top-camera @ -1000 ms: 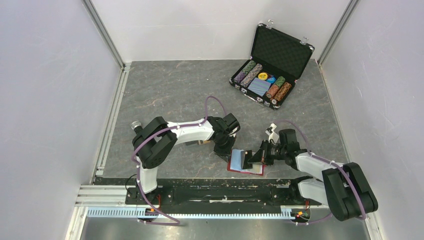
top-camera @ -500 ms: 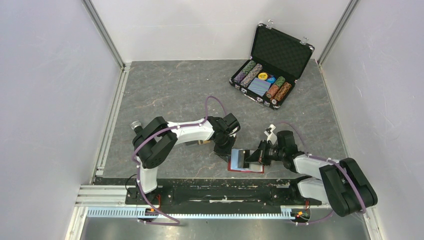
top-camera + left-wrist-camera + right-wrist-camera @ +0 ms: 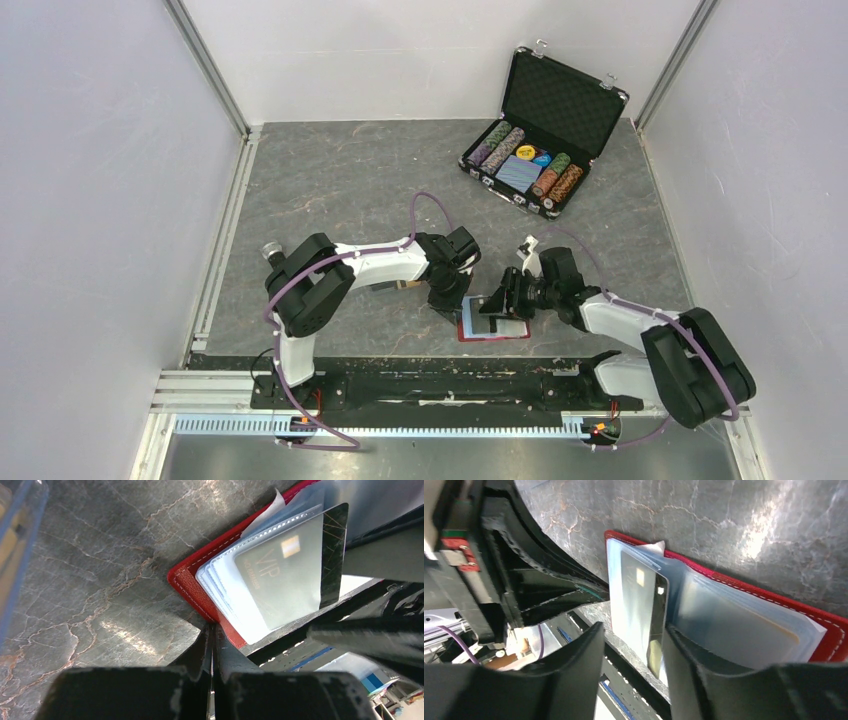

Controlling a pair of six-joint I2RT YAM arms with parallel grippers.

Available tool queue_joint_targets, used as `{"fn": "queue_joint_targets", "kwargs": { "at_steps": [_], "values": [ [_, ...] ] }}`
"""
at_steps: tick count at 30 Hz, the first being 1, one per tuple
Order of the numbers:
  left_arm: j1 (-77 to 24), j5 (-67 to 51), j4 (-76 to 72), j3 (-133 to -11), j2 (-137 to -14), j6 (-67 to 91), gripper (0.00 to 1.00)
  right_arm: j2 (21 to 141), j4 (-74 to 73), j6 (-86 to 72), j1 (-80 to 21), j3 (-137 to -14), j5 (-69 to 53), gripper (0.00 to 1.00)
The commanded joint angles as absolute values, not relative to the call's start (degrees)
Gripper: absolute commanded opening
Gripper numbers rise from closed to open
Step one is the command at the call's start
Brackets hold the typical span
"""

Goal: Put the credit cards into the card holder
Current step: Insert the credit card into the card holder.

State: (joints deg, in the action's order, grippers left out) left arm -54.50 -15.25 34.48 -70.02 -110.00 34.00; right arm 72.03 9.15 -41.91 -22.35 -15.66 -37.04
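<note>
Red card holder (image 3: 494, 330) lies open by the surface's (image 3: 330, 180) near edge; black credit card (image 3: 644, 615), half-sleeved, lies with a long edge facing the spread right claw (image 3: 631, 650) straddling it; closed left claw (image 3: 211, 645) pins its corner.

The card holder (image 3: 192, 587) has a red, finely grained, leather-like cover with pale stitching and holds clear, glossy plastic sleeves (image 3: 220, 580). The credit card (image 3: 295, 572) is smooth black plastic with gold lines and a soft sheen. The table (image 3: 100, 580) is a grey, veined, stone-like surface, faintly glossy under the light.
</note>
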Motion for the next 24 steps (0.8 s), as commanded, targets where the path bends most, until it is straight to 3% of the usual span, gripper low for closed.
{"fn": "queue_joint_targets", "kwargs": {
  "at_steps": [1,6,13,15,21,24],
  "values": [
    [-55.61,-12.83,35.11,-69.83,-112.24,32.92,0.02,69.22,-0.62,-34.73,-22.41,-20.07,-31.92,0.53],
    [-55.64,-13.23,35.07,-70.18,-112.55,32.95,0.02,68.76,-3.76,-33.22,-22.84,-21.06,-32.26,0.62],
    [-55.72,-13.87,35.0,-71.12,-112.59,32.84,0.02,74.38,2.78,-35.79,-26.27,-21.1,-36.82,0.54],
    [-55.72,-14.12,34.68,-71.19,-112.36,32.82,0.02,75.53,4.08,-36.52,-27.25,-21.92,-37.67,0.49],
    [-55.71,-13.41,34.54,-70.96,-111.34,32.9,0.02,74.43,4.77,-37.57,-27.78,-23.24,-38.0,0.14],
    [-55.67,-12.77,34.99,-71.06,-110.98,32.89,0.02,73.53,2.94,-36.67,-27.67,-23.81,-36.77,0.07]
  ]
}}
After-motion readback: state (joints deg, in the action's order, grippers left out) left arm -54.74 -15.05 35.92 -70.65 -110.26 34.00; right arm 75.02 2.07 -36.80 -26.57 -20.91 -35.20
